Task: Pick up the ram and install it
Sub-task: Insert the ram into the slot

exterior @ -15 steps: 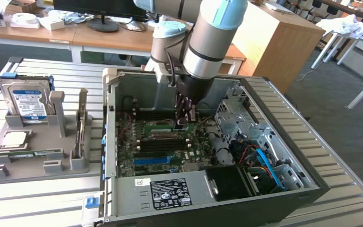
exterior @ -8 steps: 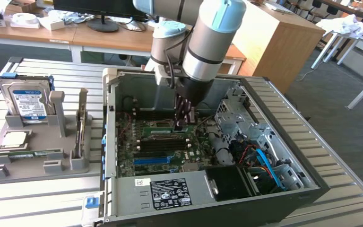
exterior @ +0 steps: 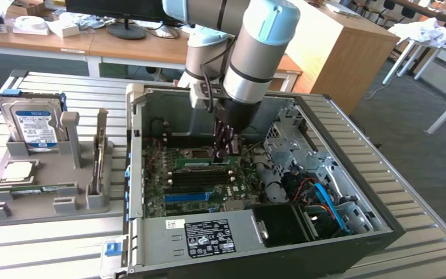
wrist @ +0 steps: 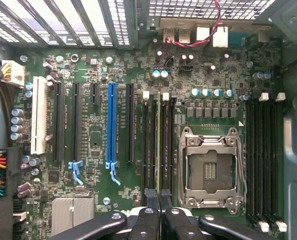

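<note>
The gripper [wrist: 158, 193] is clenched on the ram [wrist: 158, 145], which the wrist view catches edge-on as a thin yellow-green line running along the bank of black memory slots [wrist: 149, 140] just beside the empty processor socket [wrist: 211, 167]. In the exterior view the arm reaches straight down into the open computer case [exterior: 347, 136], and the ram [exterior: 204, 164] shows as a green strip at the gripper [exterior: 225, 152], low over the motherboard [exterior: 200, 192]. From this edge-on angle I cannot tell whether the stick already sits in a slot or hangs just above one, and that is where the risk lies. If its lower edge is slightly off the slot line, or its notch does not meet the key, pushing down would likely jam it on the slot wall and bend the motherboard [wrist: 88, 70] or the stick. The hold is at one end of a long thin piece, so a tilt along its length seems likely, seating one end while the other rides high. The white clips [wrist: 146, 94] at the far end of the slots could block it if they are not swung open. A sideways slip would probably carry the stick toward the open socket, whose contacts look bare. A narrow pinch could also let the stick slide under load.
</note>
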Action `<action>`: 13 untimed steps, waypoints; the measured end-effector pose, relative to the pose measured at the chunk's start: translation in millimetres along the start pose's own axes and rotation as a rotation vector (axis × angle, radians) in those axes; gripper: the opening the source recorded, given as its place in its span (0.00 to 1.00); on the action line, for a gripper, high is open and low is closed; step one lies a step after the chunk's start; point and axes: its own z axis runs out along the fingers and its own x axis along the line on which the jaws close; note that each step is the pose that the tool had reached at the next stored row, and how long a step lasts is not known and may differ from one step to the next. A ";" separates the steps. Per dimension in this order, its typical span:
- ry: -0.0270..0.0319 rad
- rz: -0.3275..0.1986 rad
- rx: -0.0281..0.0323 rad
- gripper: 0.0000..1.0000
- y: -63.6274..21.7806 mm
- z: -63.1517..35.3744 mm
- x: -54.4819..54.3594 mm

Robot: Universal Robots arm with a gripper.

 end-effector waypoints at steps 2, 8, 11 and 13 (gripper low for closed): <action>0.0003 0.000 -0.0001 0.12 0.0 0.5 0.0; -0.0001 0.000 0.0000 0.12 0.0 0.6 1.6; 0.0000 0.000 0.0000 0.12 0.0 0.4 4.2; 0.0001 0.000 0.0000 0.12 0.0 0.4 6.0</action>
